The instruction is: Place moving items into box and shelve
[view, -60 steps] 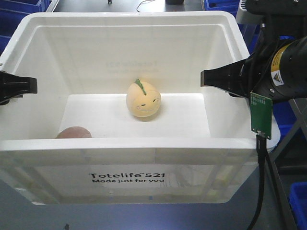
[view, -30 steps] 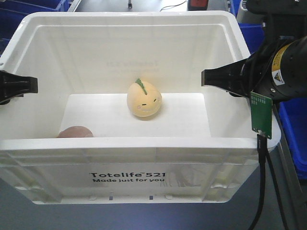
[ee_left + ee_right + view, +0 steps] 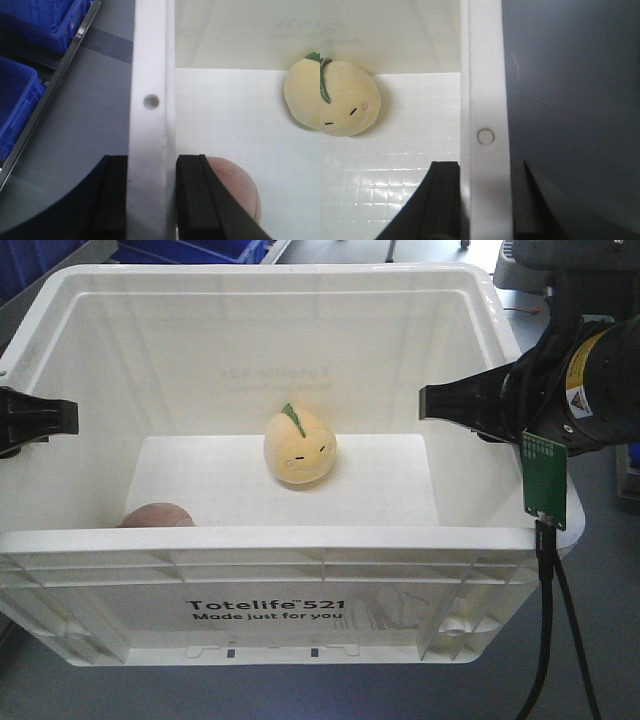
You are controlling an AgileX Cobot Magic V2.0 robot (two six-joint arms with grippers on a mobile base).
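Note:
The cream-white box (image 3: 300, 538) fills the front view, lifted between both arms. Inside, the yellow-orange plush (image 3: 299, 447) with a green leaf sits mid-floor, and the pinkish-brown plush (image 3: 155, 516) lies in the near left corner, half hidden by the front wall. My left gripper (image 3: 40, 418) is shut on the left rim. In the left wrist view its jaws (image 3: 151, 165) clamp the rim (image 3: 150, 75), with the pink plush (image 3: 235, 185) just inside and the yellow one (image 3: 304, 95) at the right edge. My right gripper (image 3: 470, 405) is shut on the right rim (image 3: 485, 75); its jaws (image 3: 485, 167) straddle it, with the yellow plush (image 3: 345, 100) to the left.
Blue plastic bins (image 3: 20, 100) and a metal rail (image 3: 55, 85) lie below, left of the box. More blue bins (image 3: 190, 250) show behind the far rim. A green circuit board (image 3: 545, 480) and a cable hang from my right arm. Grey floor lies beneath.
The box, the plush toys and both grippers keep their places in the view, while the background slides: the blue bins at the right have left the view and grey floor shows there.

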